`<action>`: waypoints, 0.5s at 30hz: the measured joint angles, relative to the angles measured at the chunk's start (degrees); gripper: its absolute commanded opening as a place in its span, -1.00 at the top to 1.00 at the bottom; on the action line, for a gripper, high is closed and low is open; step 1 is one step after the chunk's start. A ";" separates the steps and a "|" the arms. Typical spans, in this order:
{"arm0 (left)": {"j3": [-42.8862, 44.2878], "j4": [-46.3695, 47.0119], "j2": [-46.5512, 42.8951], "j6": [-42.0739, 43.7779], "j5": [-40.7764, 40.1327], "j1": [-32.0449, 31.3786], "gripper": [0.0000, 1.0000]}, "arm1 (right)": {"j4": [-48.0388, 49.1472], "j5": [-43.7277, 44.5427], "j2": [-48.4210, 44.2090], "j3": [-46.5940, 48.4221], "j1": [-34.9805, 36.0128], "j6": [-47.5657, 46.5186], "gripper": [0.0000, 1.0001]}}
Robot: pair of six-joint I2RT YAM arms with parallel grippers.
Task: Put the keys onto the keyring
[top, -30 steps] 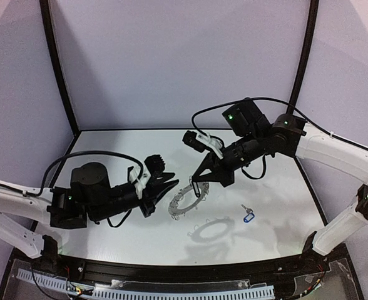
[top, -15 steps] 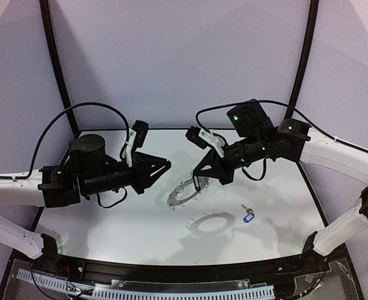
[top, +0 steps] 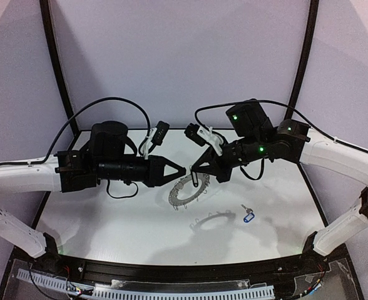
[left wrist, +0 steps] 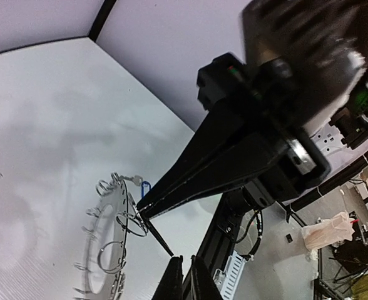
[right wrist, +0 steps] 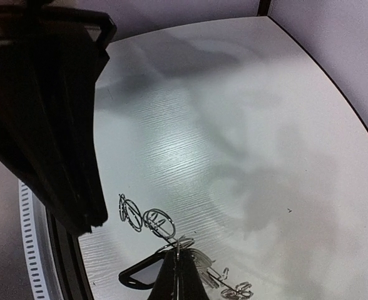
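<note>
Blue-tagged key [top: 249, 217] lies unthreaded on the table [top: 109, 219]; my right end effector [top: 194, 170] pinches the keyring [top: 176, 195], my left end effector [top: 183, 169] is slightly open.

Right claw [top: 194, 170] blocks us just ahead of our left claw [top: 183, 169]; ring [top: 185, 190] hangs beneath both; above we have room.

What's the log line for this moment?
right claw: shut on ring, held off table | left claw: tip near ring, grip unclear | blue key: on table
</note>
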 measured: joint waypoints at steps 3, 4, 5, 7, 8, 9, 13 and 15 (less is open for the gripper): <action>0.15 -0.11 1.49 -1.97 1.95 0.55 0.91 | 0.50 0.52 0.00 0.00 0.20 0.00 1.00; 0.15 -0.09 1.77 -2.32 2.43 0.68 0.93 | 0.50 0.61 0.00 0.00 0.24 0.02 1.00; 0.20 -0.09 2.21 -2.95 3.13 0.94 0.97 | 0.55 0.90 0.00 0.00 0.37 0.02 1.00; 0.55 -0.22 3.04 -3.98 4.09 1.46 0.98 | 0.59 1.14 0.00 0.00 0.55 0.00 1.00; 1.07 -0.35 3.61 -4.39 4.50 1.73 0.98 | 0.61 1.22 0.00 0.00 0.63 0.00 1.00; 1.44 -0.28 4.07 -4.70 4.79 1.92 0.98 | 0.63 1.27 0.00 0.00 0.72 0.00 1.00; 2.27 -0.17 5.38 -5.75 5.70 2.45 0.98 | 0.66 1.31 0.00 0.00 1.07 -0.02 1.00; 2.34 -0.17 5.95 -6.12 6.23 2.64 0.98 | 0.66 1.36 0.00 0.00 1.29 -0.02 1.00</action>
